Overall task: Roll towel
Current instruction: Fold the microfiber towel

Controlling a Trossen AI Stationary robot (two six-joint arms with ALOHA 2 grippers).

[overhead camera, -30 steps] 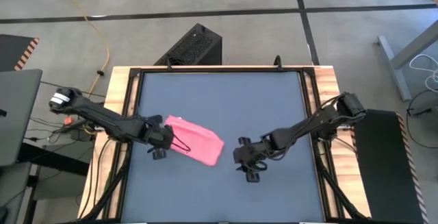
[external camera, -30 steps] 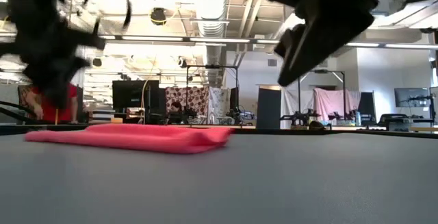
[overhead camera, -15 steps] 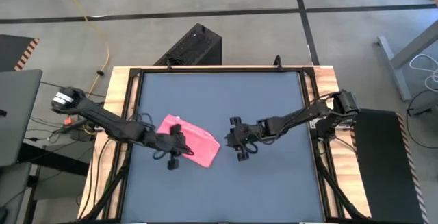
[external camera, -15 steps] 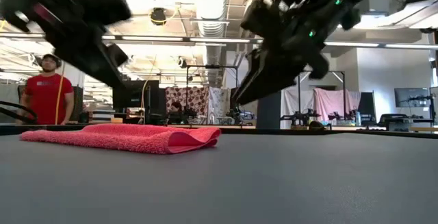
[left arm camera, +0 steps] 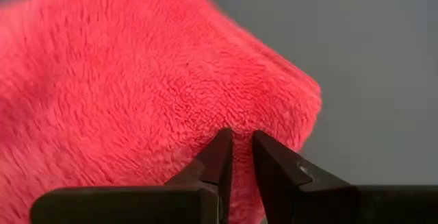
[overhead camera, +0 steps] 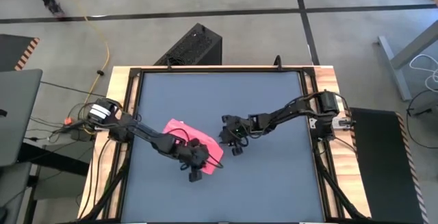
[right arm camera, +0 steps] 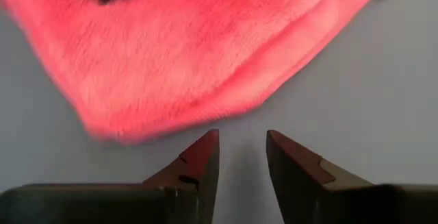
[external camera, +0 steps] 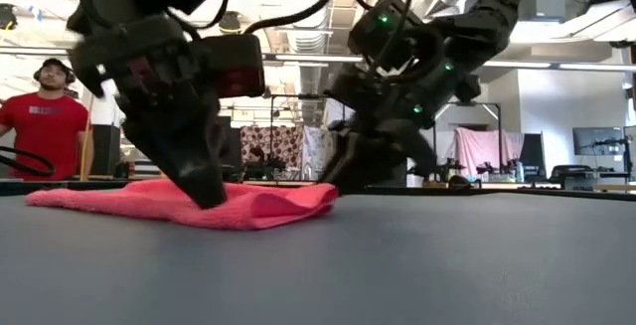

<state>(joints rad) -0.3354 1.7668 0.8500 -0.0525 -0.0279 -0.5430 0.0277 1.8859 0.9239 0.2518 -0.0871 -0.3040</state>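
Dark grey worktop [overhead camera: 274, 87] fills the middle of the room, with a grey floor all around it. Far to the left of the towel, behind the worktop, a person in a red shirt [external camera: 47, 116] stands and watches.

Next comes the left arm. It reaches in from the left edge of the worktop, and the left tool [overhead camera: 196, 161] sits right on top of the towel [overhead camera: 179, 131]. Its two fingers are almost together, with just a thin gap, and the tips press into the fluffy cloth [left arm camera: 123, 80] near the towel's right end. I cannot tell if they have pinched any cloth yet.

The pink towel lies flat on the worktop, a bit left of the middle. It looks folded over, with a rounded, thicker edge [external camera: 298, 204] on its right side.

To the right of the towel is the right tool [overhead camera: 229, 140]. It hovers just beside the towel's right edge, not touching it. Its fingers are a little apart, and nothing is between them.

I think the towel is very light and soft. It will bend and flop, and may slide on the smooth worktop. A good place to take hold is the thick right edge, one tool near each corner, so it rolls evenly.
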